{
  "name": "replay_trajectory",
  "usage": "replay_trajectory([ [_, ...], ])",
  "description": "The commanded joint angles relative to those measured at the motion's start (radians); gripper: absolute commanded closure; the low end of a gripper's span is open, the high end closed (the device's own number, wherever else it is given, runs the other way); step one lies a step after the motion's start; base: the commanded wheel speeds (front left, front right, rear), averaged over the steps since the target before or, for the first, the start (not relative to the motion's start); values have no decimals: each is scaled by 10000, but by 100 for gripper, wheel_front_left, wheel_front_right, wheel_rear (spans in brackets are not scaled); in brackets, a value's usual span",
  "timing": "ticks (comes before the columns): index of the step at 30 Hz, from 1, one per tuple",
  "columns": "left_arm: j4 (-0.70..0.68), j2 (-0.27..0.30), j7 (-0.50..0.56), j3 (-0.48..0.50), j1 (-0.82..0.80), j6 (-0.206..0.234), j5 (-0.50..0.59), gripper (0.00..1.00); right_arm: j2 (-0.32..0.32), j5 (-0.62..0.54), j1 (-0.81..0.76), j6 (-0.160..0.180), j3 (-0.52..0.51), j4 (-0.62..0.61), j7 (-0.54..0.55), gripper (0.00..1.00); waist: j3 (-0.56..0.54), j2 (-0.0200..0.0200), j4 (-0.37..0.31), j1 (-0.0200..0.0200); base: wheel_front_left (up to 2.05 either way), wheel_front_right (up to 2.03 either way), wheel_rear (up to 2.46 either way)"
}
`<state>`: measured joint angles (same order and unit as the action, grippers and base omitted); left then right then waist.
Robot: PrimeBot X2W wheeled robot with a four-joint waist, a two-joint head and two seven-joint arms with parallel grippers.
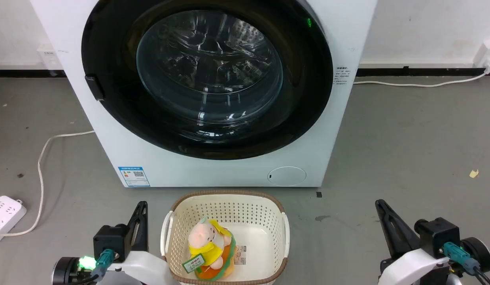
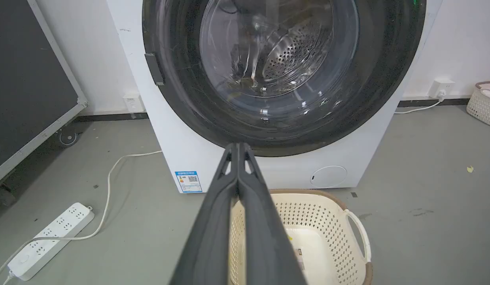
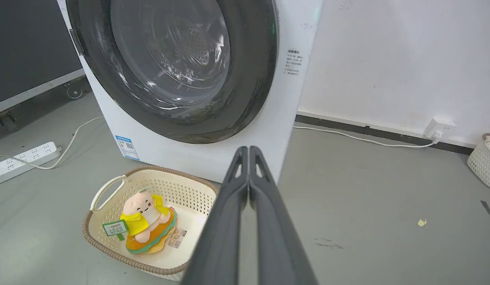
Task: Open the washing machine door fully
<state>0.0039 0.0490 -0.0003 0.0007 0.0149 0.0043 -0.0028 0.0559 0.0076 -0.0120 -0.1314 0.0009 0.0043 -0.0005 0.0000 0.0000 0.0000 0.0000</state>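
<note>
The washing machine door (image 1: 308, 103) is super glossy black with a clear glass bowl, reflections everywhere. The drum (image 2: 294, 55) behind it looks like shiny perforated steel. The washing machine (image 1: 213, 172) itself is smooth white. In front of it: a cream perforated plastic basket (image 1: 245, 211) with a woven-looking brown rim, soft cloth plush toy (image 1: 207, 241) inside. The floor (image 1: 407, 158) is matt grey.

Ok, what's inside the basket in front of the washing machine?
A plush toy with a green tag lies in the basket beside a printed label; anything under the toy is hidden.

L gripper (image 1: 142, 206), R gripper (image 1: 381, 204) dk-grey; white arms (image 1: 411, 264), teal plugs (image 1: 455, 251).
</note>
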Motion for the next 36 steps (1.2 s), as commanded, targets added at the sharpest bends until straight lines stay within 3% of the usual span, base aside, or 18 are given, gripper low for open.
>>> replay_trajectory([
  [1,-39,12,3,-7,-149,-43,28,100,-57,-76,120,7,-9,-43,5,100,0,0,0,0,0,0,0],
  [36,-39,12,3,-7,-149,-43,28,100,-57,-76,120,7,-9,-43,5,100,0,0,0,0,0,0,0],
])
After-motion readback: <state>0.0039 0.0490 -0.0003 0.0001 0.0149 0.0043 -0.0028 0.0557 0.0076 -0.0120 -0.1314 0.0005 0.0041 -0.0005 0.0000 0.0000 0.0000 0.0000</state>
